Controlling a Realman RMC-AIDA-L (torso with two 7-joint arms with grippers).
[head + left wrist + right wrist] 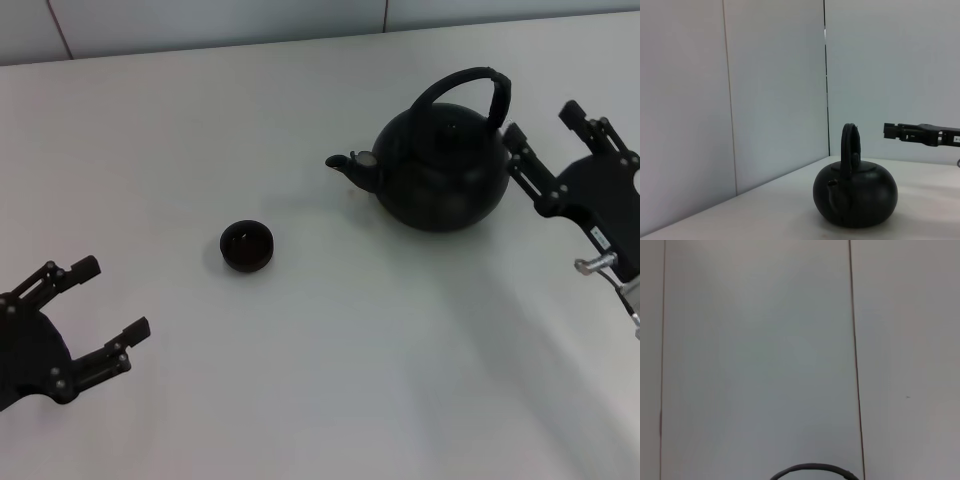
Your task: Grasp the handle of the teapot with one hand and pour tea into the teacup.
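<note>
Closest to the robot, the left pincer (105, 300) waits above the white bench (300, 400), its fingers spread apart and holding nothing. A bit farther out sits the tiny teacup (246, 246), standing up, well apart from the big black teapot (440, 168). The spout points toward the cup. The right pincer (545, 125) is just beside the pot, wide apart and empty. The pot looks heavy and hard, so it may swing. The best place to hold is the top of the thick handle (470, 85), which looks rough, not slippery.
</note>
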